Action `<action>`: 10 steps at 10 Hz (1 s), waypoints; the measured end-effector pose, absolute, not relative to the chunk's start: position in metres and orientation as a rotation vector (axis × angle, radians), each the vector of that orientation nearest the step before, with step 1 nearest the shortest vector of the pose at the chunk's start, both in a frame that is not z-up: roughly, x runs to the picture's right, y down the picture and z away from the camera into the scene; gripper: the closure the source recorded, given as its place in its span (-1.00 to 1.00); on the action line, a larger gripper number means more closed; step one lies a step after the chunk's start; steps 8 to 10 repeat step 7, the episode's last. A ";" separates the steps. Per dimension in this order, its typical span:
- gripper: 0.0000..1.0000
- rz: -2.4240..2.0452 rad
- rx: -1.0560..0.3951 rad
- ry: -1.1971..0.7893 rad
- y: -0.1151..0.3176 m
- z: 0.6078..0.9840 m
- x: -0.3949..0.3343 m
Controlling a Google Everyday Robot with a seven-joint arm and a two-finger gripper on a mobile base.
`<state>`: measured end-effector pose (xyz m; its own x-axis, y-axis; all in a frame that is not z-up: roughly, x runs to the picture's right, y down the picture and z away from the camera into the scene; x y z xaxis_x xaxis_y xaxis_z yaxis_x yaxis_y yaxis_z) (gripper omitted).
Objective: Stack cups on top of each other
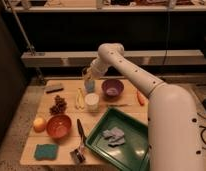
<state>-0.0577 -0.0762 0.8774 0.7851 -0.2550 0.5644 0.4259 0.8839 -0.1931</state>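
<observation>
Room: dark shelving runs along the back wall, with a low wooden tabletop (66,152) in front of it.
Writing: no label or brand readable on anything from where I stand.
Gripper: the gripper (88,75) hangs over the far edge of the tabletop, directly above the blue-grey cup; whether the fingers are apart or together, I cannot tell.
Blue-grey cup: the blue-grey cup (89,86) is small, pale, upright near the far edge, just left of the purple bowl.
White cup: the white cup (91,102) is small, round, upright, just in front of the blue-grey cup, towards the middle of the tabletop.
Purple bowl: the purple bowl (112,88) stands near the far edge; contents unclear.
Orange-red bowl: the orange-red bowl (59,126) sits wide and open near the left front.
Green tray: the green tray (131,152) at the right front corner holds a crumpled grey cloth (114,135).
Front left corner: a teal sponge (46,151).
</observation>
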 end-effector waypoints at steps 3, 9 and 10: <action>1.00 -0.391 -0.354 -0.540 -0.065 0.895 -0.063; 1.00 -0.401 -0.358 -0.523 -0.058 0.910 -0.065; 1.00 -0.401 -0.358 -0.523 -0.058 0.910 -0.065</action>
